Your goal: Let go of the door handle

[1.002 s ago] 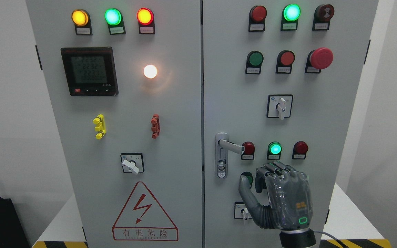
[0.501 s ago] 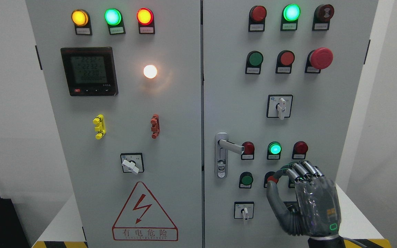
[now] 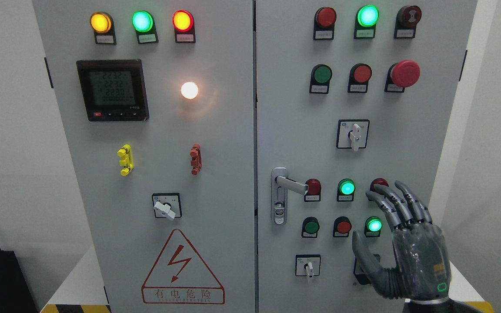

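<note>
The silver door handle (image 3: 291, 185) sits on the left edge of the grey cabinet's right door (image 3: 285, 108), its lever pointing right over a keyed escutcheon (image 3: 279, 208). My right hand (image 3: 400, 243) comes in from the lower right with its fingers (image 3: 396, 204) spread and extended upward, holding nothing. It is well right of and below the handle, in front of the lower button rows. The left arm is out of view.
The right door carries red and green buttons (image 3: 346, 188), a red mushroom stop (image 3: 405, 73) and rotary switches (image 3: 353, 134). The left door has a meter (image 3: 113, 90), lamps and a warning triangle (image 3: 182, 269). Yellow-black floor tape (image 3: 74, 308) runs below.
My right hand has moved right and away from the handle, and its curled fingers have opened and straightened, uncovering the lower row of buttons.
</note>
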